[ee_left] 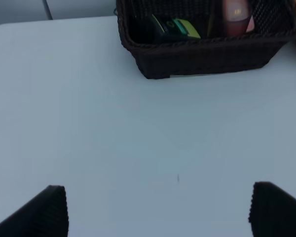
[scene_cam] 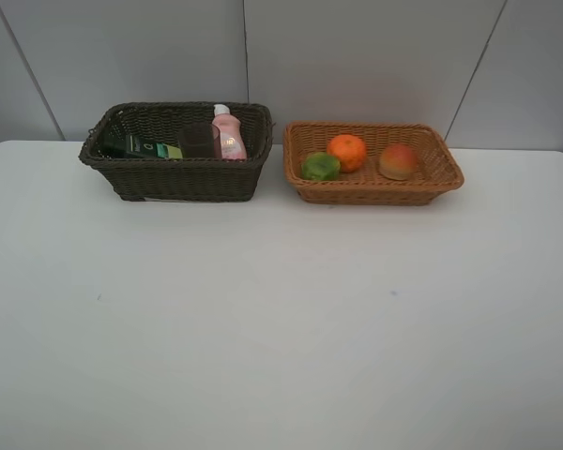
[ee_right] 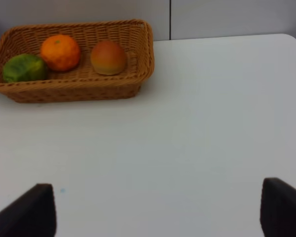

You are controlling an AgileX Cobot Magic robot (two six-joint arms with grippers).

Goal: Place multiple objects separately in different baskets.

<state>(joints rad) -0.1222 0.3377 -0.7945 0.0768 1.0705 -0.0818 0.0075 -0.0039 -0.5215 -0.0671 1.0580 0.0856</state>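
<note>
Currently, pink white-capped bottle point(scene_cam: 228, 132), mauve cup point(scene_cam: 200, 142) and dark-green box are seen in the deep dark-brown wicker basket point(scene_cam: 176, 176), orange point(scene_cam: 347, 151), green fruit point(scene_cam: 320, 167) and red-yellow peach point(scene_cam: 398, 161) in the shallow tan wicker basket point(scene_cam: 375, 191); left gripper point(ee_left: 158, 210) and right gripper point(ee_right: 158, 210) are spread wide, empty.

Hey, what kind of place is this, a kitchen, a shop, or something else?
Most likely a lab or test bench, not a kitchen. A bare white table stands against plain grey wall panels, and only two staged baskets sit on it: a dark basket with a bottle, a cup and a box and a tan basket of fruit.
</note>
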